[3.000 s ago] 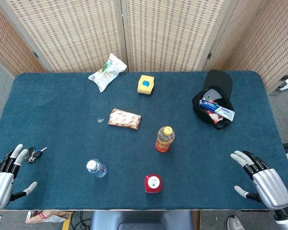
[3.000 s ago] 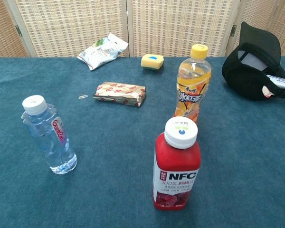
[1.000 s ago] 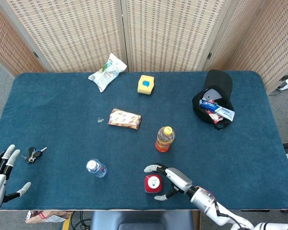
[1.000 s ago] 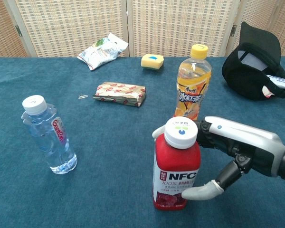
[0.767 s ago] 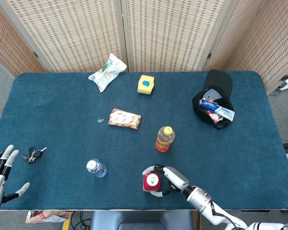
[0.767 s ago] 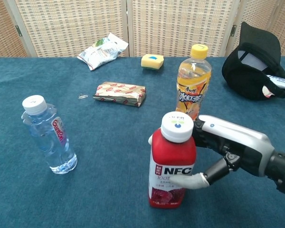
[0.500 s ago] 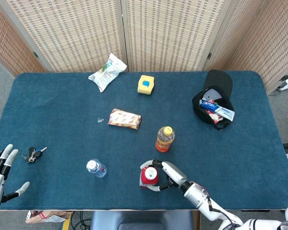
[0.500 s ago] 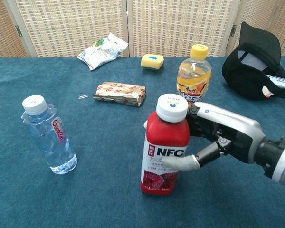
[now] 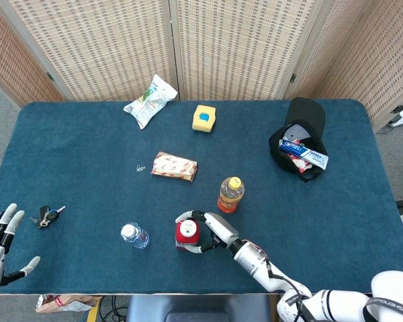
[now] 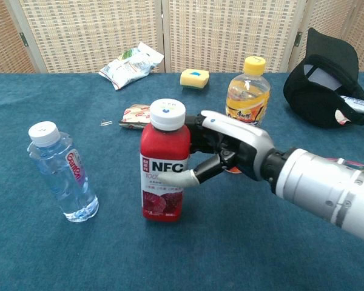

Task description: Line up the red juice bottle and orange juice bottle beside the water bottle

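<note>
The right hand (image 10: 221, 154) gripped the squat red plastic juice bottle (image 10: 164, 173) upright, near the clear plastic water bottle (image 10: 62, 176) on its left, and a good placement probably meant keeping it vertical, setting it down just beside, then releasing gently.

Red juice bottle (image 10: 164, 176) with white cap; orange juice bottle (image 10: 246, 91) (yellow cap); clear water bottle (image 10: 61, 175); blue table (image 9: 87, 174); black cap (image 9: 301, 134).
</note>
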You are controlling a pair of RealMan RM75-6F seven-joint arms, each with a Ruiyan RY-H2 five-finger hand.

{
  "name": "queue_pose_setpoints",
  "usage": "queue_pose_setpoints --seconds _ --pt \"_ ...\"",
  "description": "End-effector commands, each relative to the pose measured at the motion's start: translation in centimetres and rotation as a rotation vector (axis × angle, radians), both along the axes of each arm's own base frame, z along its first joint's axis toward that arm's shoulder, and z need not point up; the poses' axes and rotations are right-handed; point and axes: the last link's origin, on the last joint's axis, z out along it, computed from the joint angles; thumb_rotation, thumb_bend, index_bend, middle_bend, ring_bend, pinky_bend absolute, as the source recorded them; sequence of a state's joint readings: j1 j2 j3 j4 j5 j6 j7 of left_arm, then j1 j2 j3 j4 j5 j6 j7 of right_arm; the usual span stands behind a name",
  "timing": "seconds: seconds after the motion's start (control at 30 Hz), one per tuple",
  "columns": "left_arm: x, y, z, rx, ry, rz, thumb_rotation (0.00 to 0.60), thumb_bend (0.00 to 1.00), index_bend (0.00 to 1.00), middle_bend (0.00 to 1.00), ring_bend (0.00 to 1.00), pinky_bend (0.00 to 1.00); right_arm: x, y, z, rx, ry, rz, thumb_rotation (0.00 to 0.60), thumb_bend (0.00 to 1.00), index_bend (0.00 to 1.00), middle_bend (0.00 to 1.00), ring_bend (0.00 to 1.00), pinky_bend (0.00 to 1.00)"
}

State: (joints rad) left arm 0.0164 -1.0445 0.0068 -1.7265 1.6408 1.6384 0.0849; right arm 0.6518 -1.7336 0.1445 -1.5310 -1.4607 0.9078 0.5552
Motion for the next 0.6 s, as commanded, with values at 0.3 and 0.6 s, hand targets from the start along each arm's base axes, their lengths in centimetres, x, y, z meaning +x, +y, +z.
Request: queue_pose_setpoints --seconds 0.3,0.6 --pt "-0.1 -0.1 0.2 0.003 0.005 0.006 0.600 0.16 0.00 0.00 0.00 0.16 2.3 -1.3 -2.6 0.033 0.017 0.008 0.600 0.45 0.52 0.35 0.24 0.28" --pt "-0.2 -0.2 0.2 0.003 0.008 0.008 0.600 0.16 0.00 0.00 0.00 0.16 1.9 -0.9 -2.4 0.046 0.055 0.059 0.600 0.40 0.38 0.21 0.14 0.21"
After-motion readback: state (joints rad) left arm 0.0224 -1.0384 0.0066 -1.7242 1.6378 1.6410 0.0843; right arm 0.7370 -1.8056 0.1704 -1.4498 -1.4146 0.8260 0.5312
